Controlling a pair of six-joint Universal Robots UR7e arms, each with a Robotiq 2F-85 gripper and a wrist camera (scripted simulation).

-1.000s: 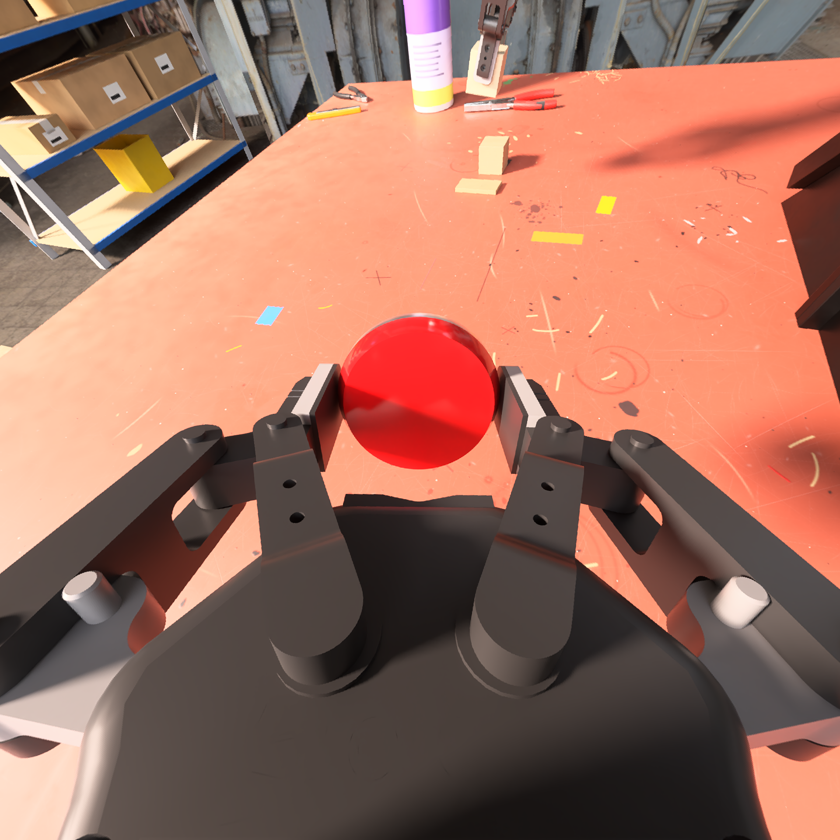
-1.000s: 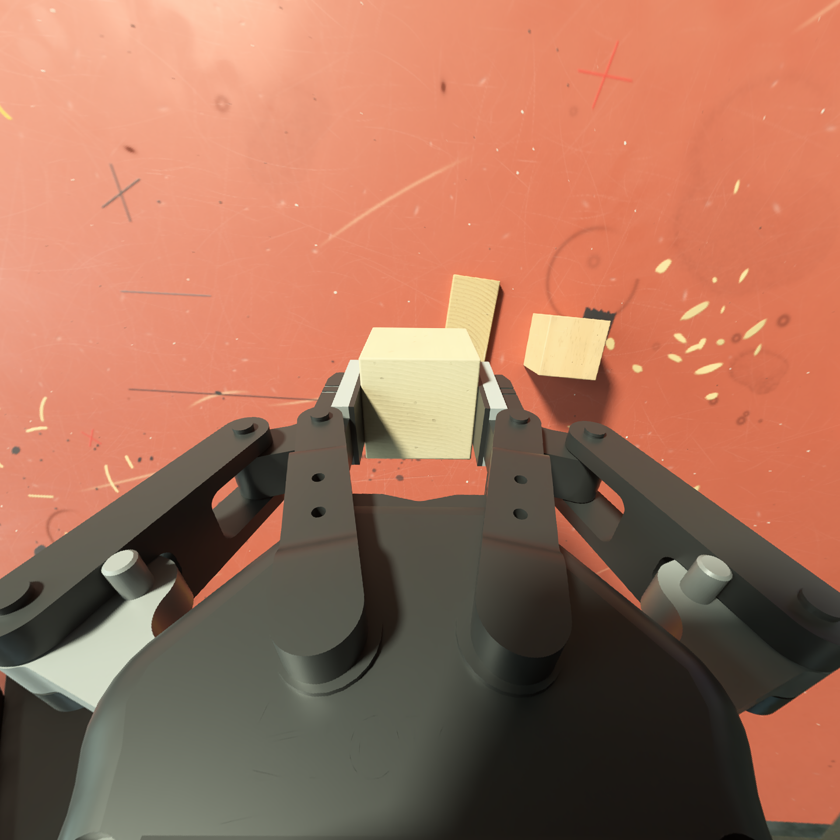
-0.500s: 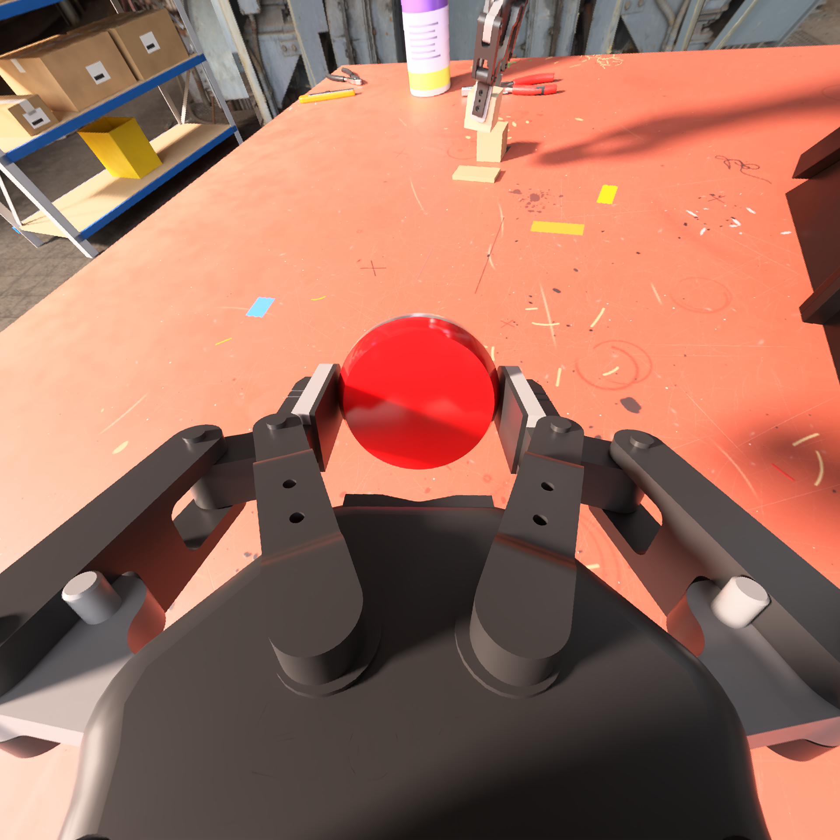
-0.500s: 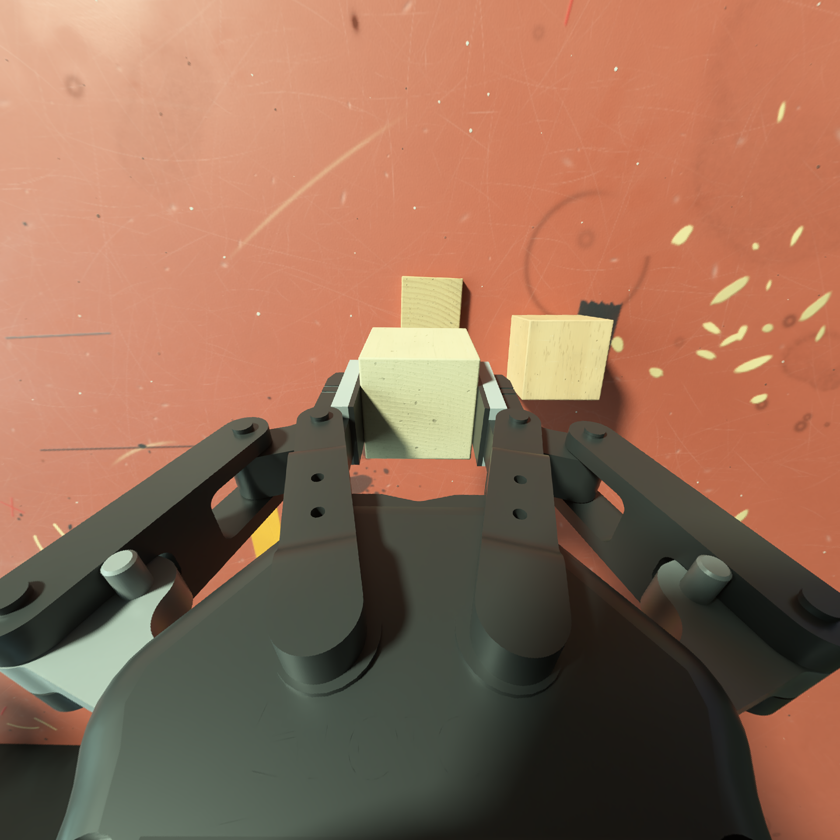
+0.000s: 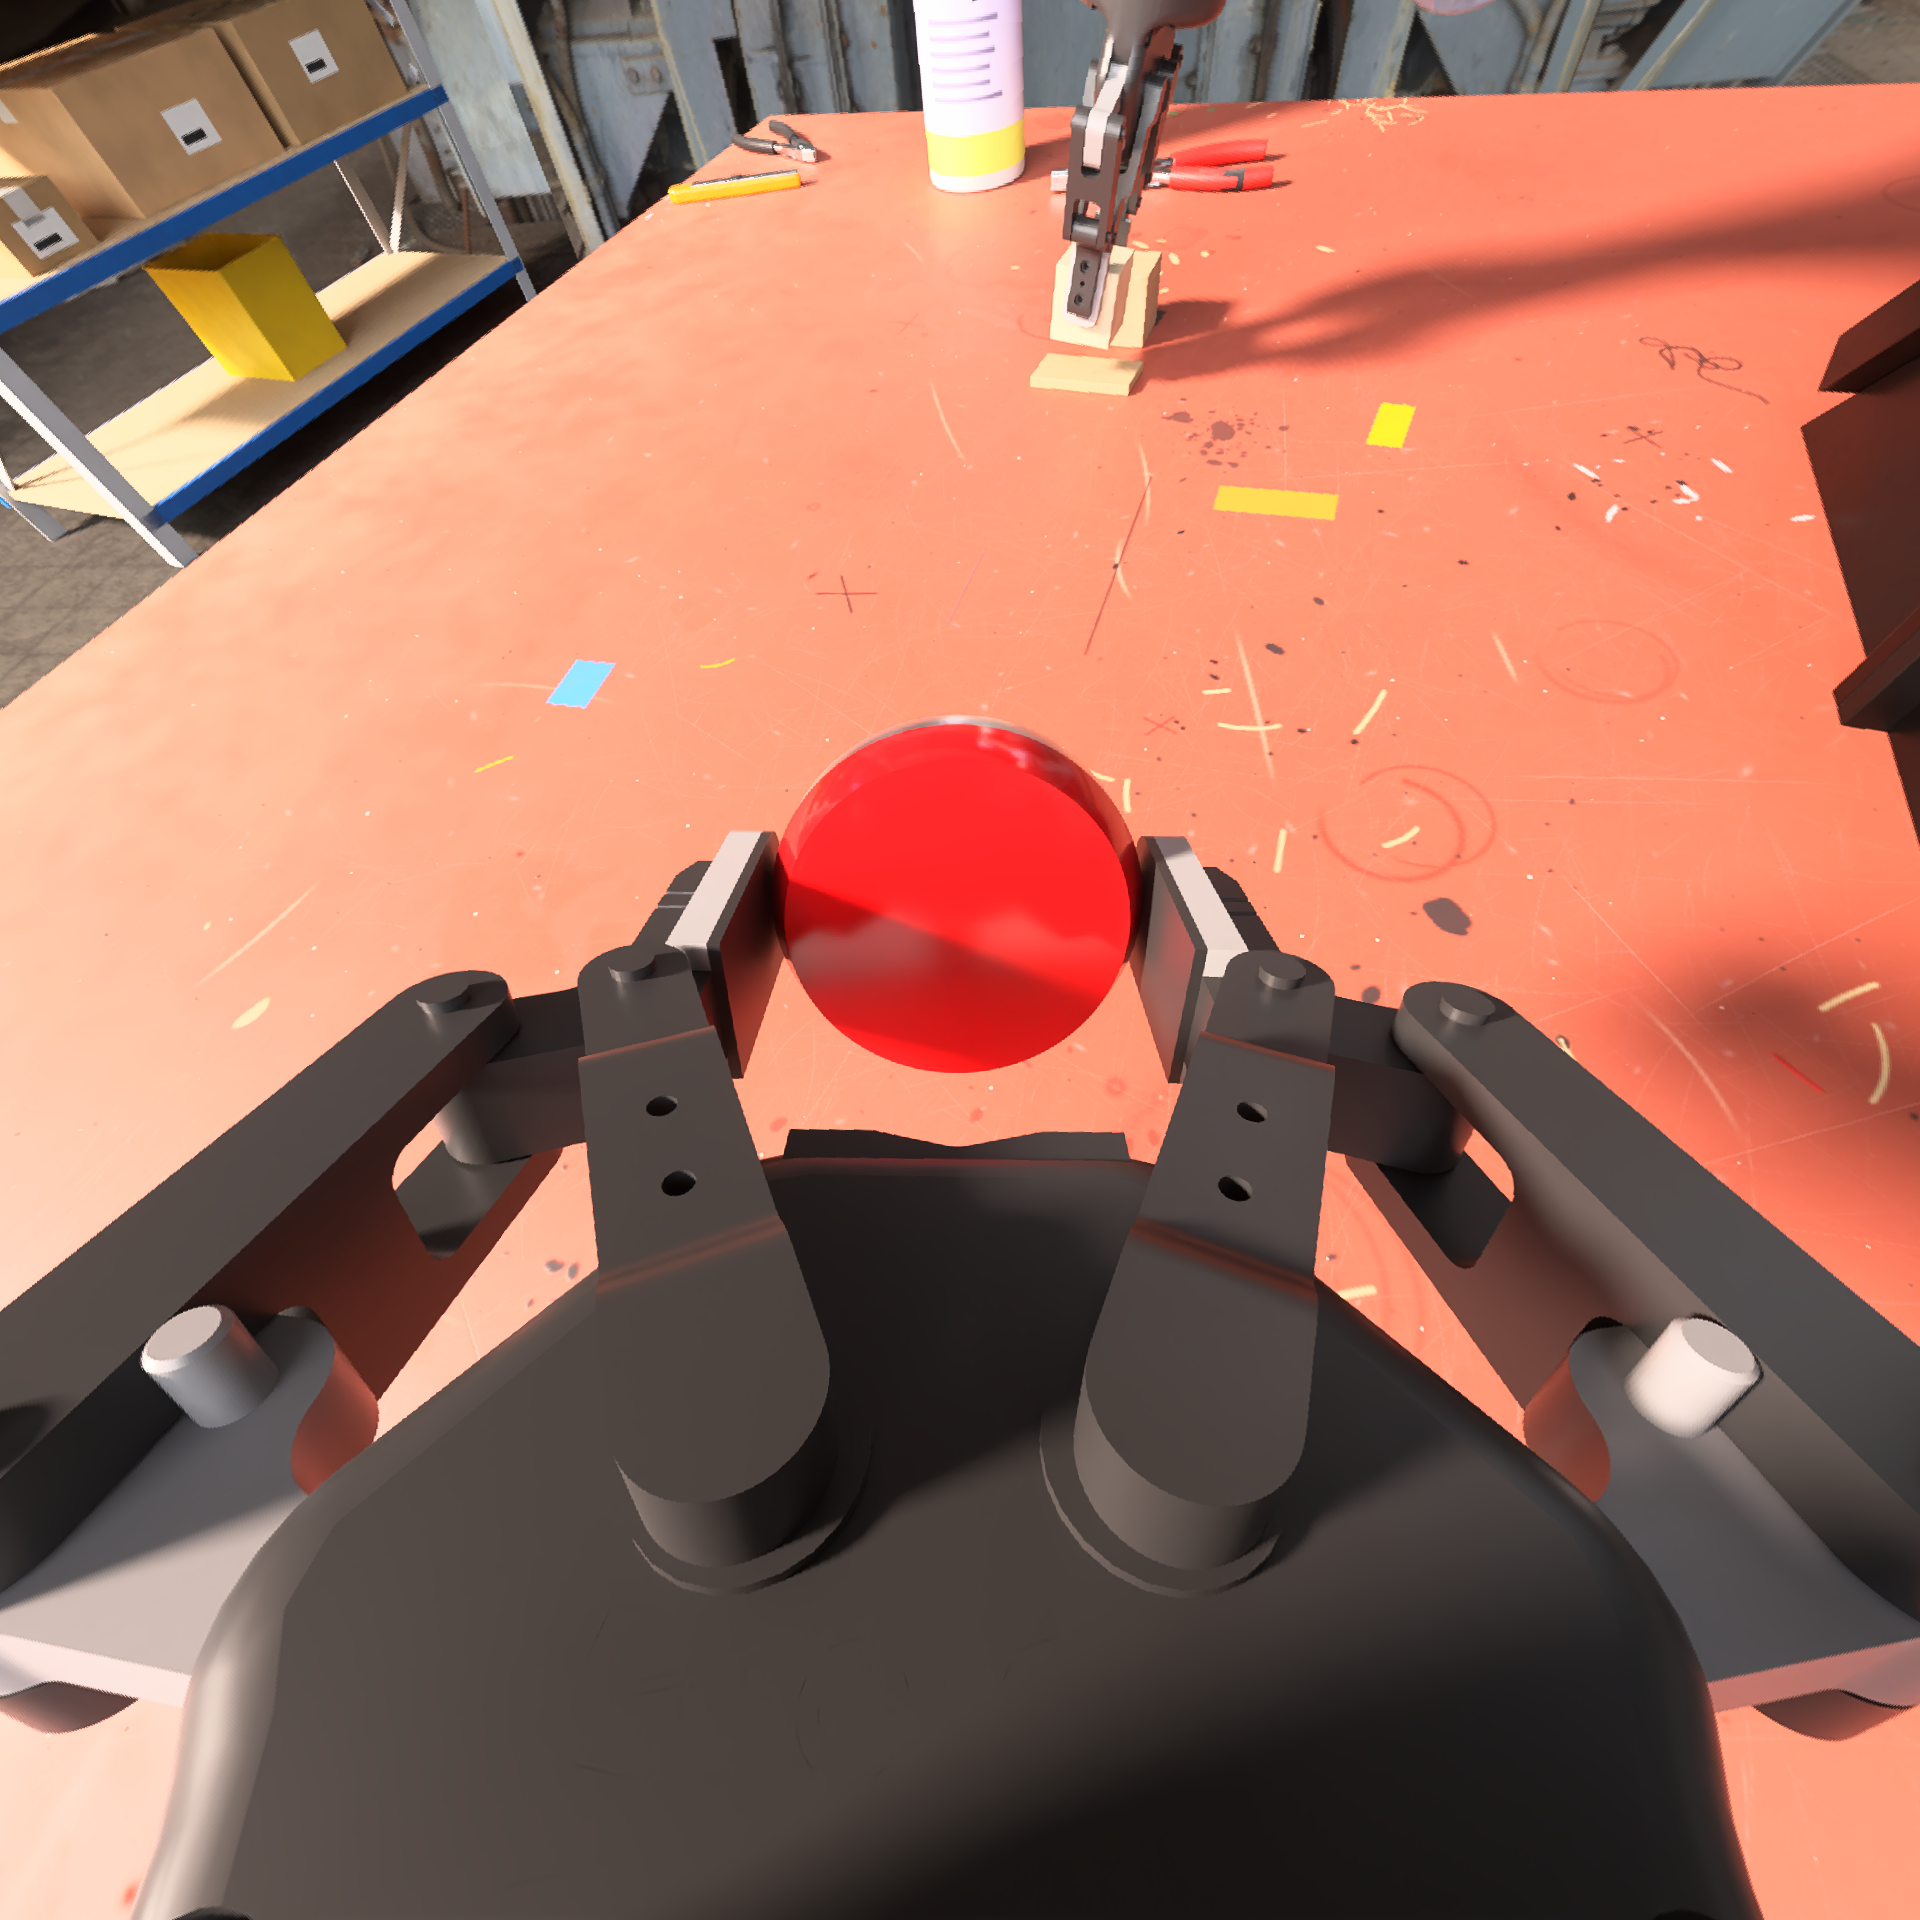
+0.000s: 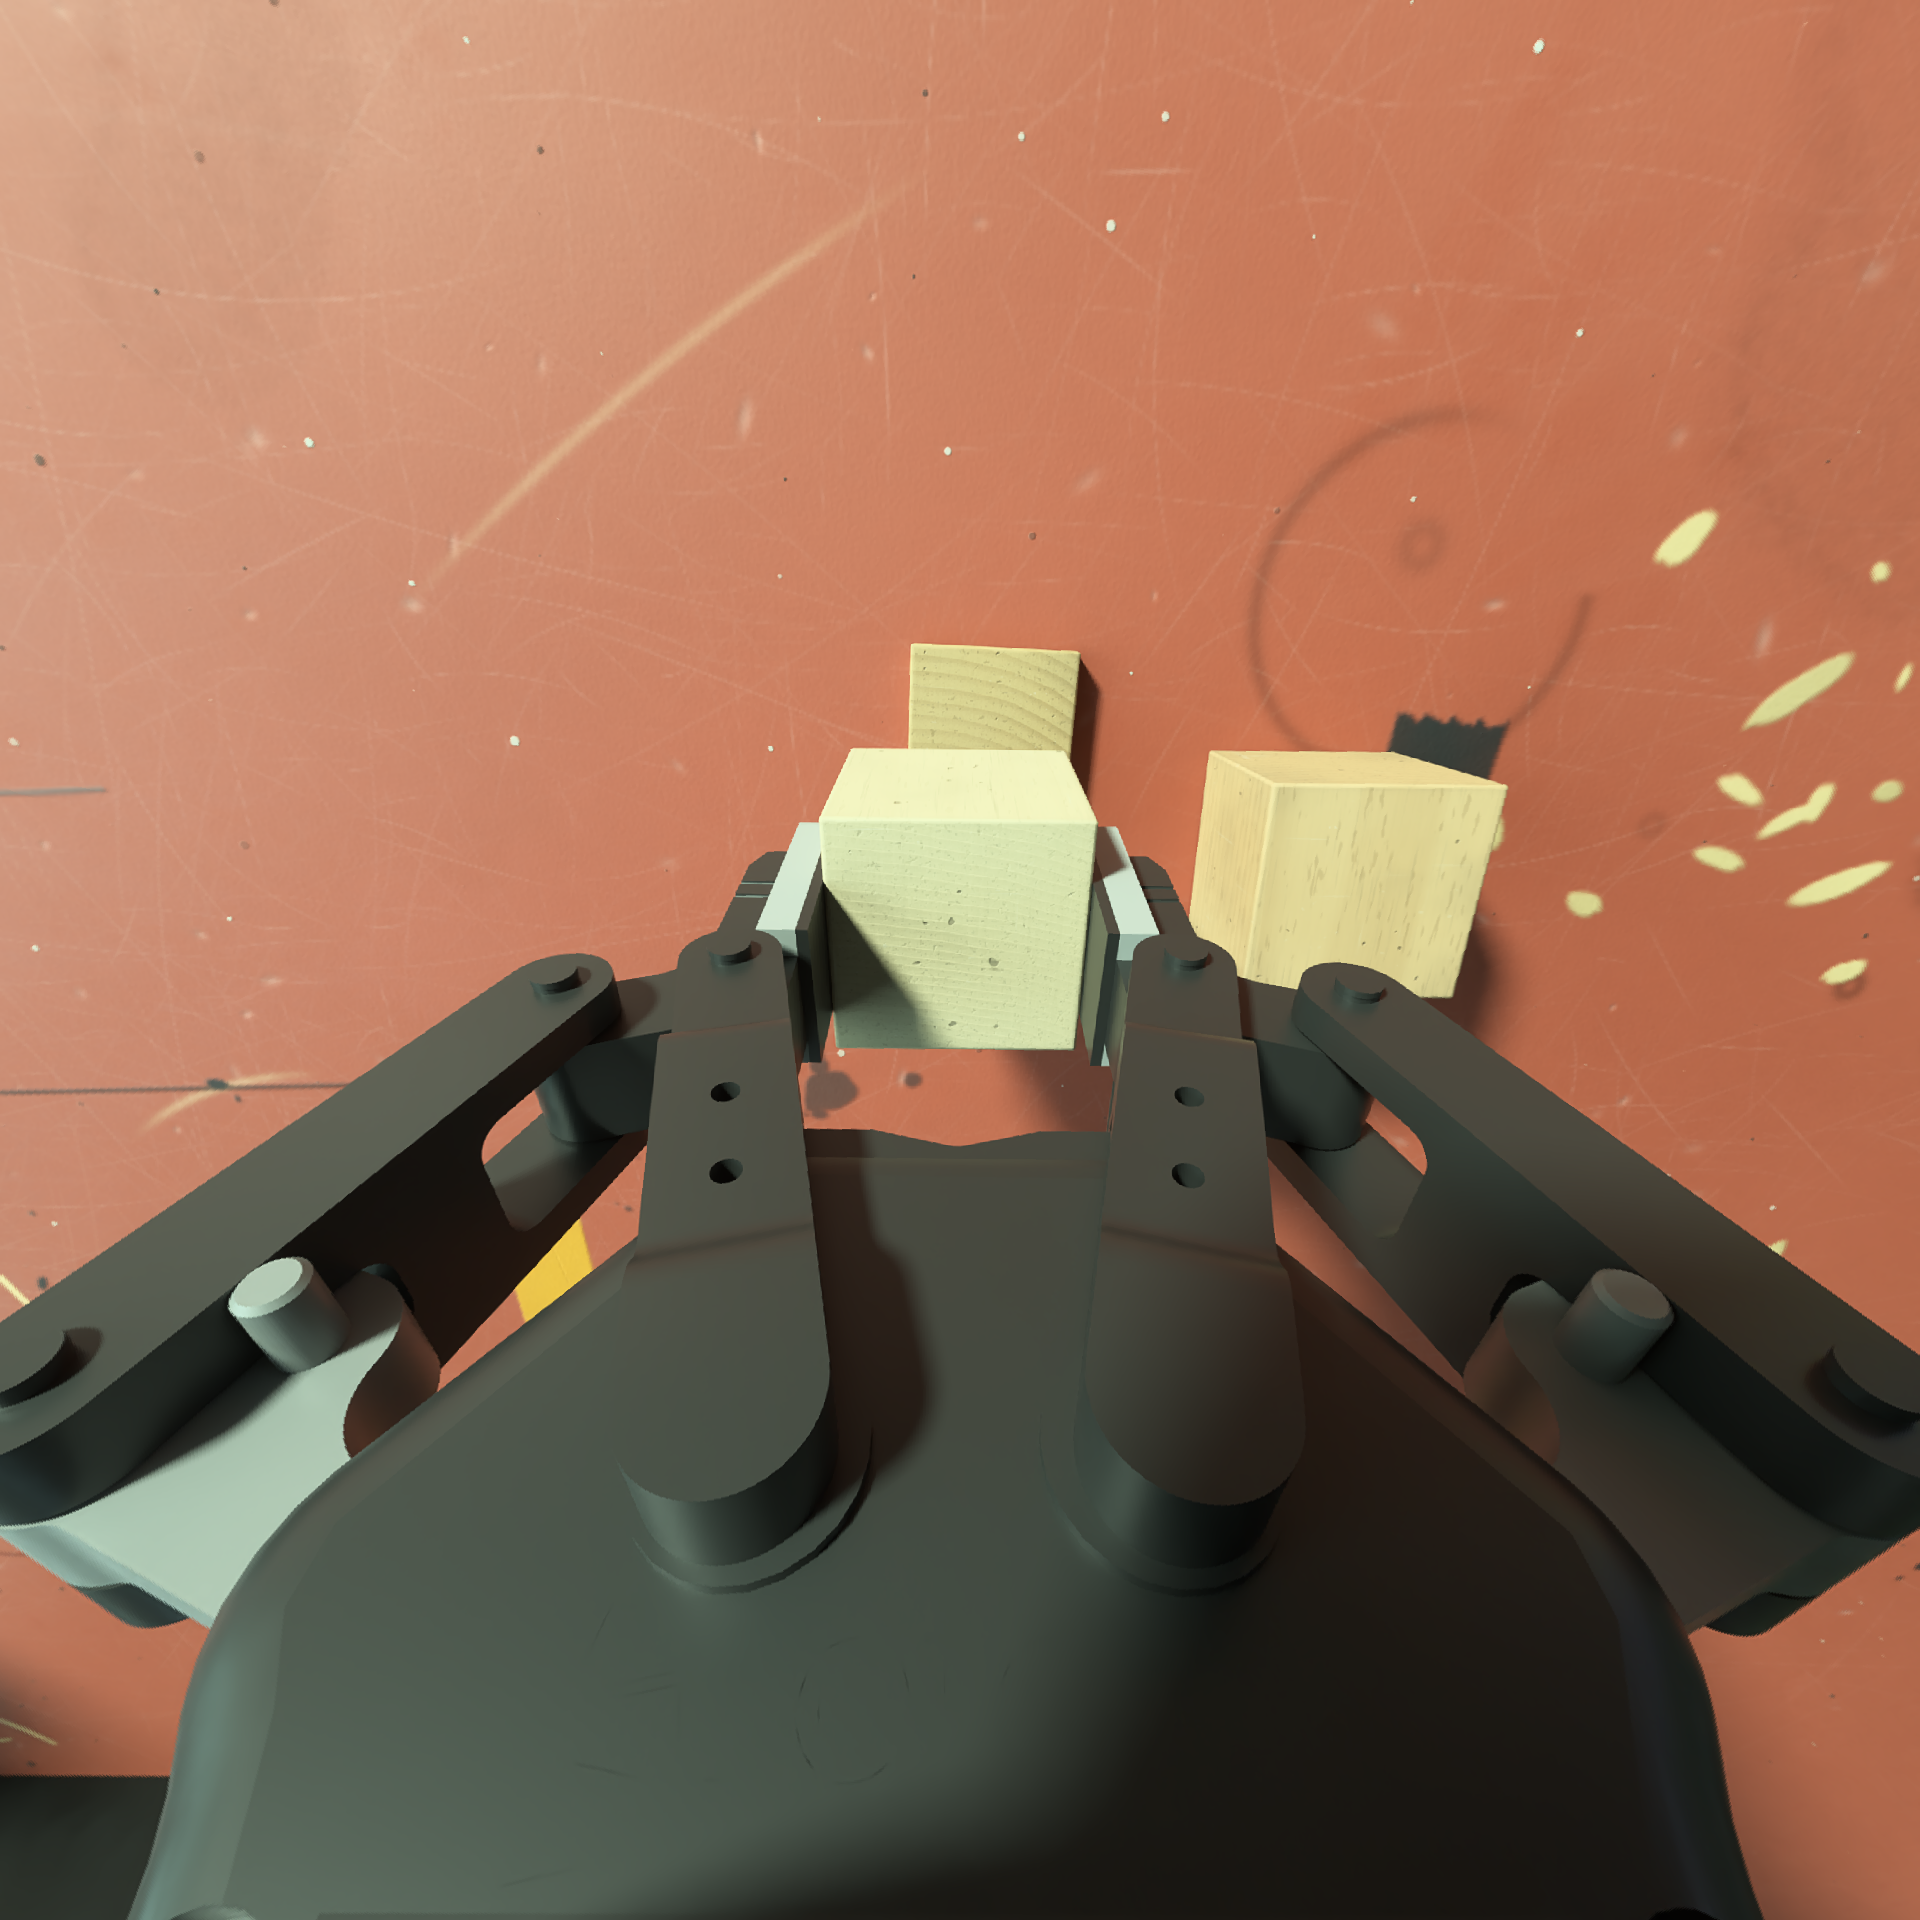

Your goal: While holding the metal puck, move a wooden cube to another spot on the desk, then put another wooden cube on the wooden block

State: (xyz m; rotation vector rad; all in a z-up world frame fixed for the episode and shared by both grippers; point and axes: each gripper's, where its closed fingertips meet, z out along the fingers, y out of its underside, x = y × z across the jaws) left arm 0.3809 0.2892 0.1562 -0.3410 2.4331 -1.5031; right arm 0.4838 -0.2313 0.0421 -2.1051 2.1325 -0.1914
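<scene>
My left gripper (image 5: 956, 899) is shut on the red metal puck (image 5: 956, 935) and holds it above the orange desk (image 5: 520, 520). My right gripper (image 6: 958, 914) is shut on a pale wooden cube (image 6: 956, 831), low over the desk. A second wooden cube (image 6: 1345, 862) stands just right of it, apart from it. The flat wooden block (image 6: 992, 694) lies just beyond the held cube. Far off in the left wrist view, the held cube (image 5: 1065, 307), the second cube (image 5: 1141, 296) and the flat block (image 5: 1086, 372) also show.
A white, yellow and purple can (image 5: 971, 94), red pliers (image 5: 1210, 166) and a yellow marker (image 5: 732, 187) lie at the desk's far end. A dark box (image 5: 1870, 520) juts in at the right edge. Blue shelves with cardboard boxes (image 5: 156, 125) stand off the desk at left.
My right gripper has come down with its cube, close beside the second cube and the flat block. My left gripper has kept hold of the puck and shifted a little.
</scene>
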